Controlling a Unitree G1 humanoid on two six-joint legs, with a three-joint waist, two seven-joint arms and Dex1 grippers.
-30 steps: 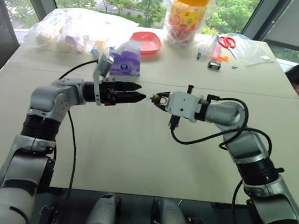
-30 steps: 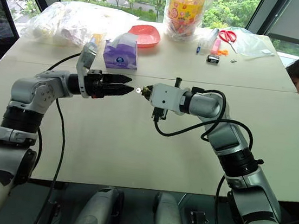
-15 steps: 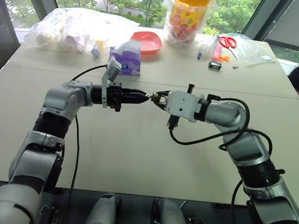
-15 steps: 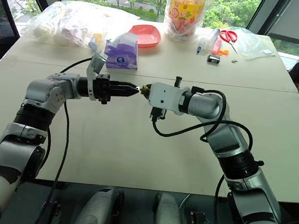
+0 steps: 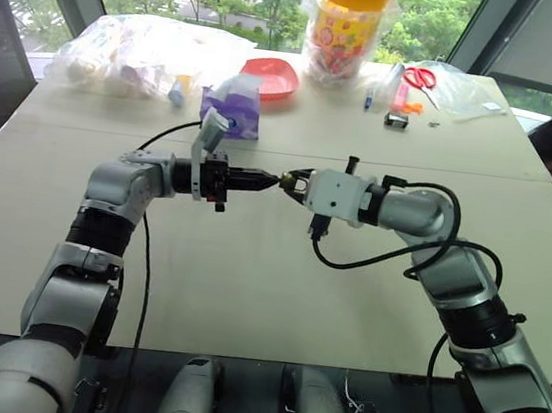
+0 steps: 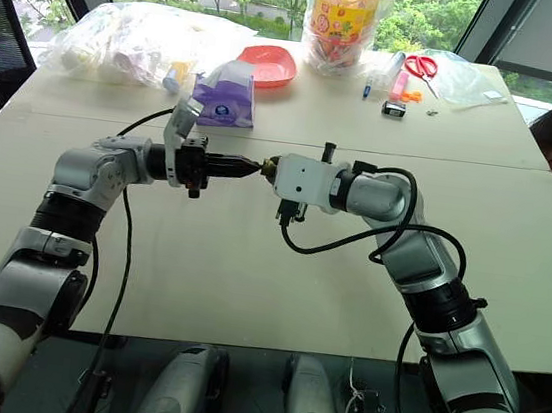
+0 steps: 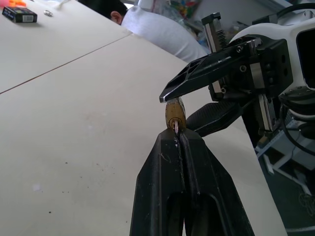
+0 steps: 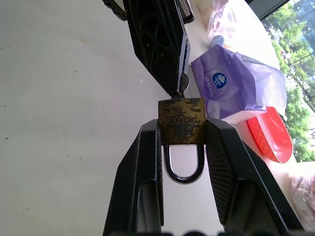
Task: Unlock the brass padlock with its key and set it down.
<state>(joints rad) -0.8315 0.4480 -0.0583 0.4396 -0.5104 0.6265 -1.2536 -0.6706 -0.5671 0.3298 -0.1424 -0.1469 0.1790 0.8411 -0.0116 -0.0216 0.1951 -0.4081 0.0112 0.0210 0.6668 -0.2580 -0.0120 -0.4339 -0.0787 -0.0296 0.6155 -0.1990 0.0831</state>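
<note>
Above the pale table [image 5: 249,264], mid-air btwn the arms, the small brass padlock with silvery shackle [image 8: 181,121] sits clamped by its flat sides in the right claw [image 8: 181,147]. Left claw [image 7: 177,140] pinched together on the thin silvery key [image 7: 175,127] at the keyway. Padlock: rigid, light, prob. slick; grip body, not shackle.
</note>
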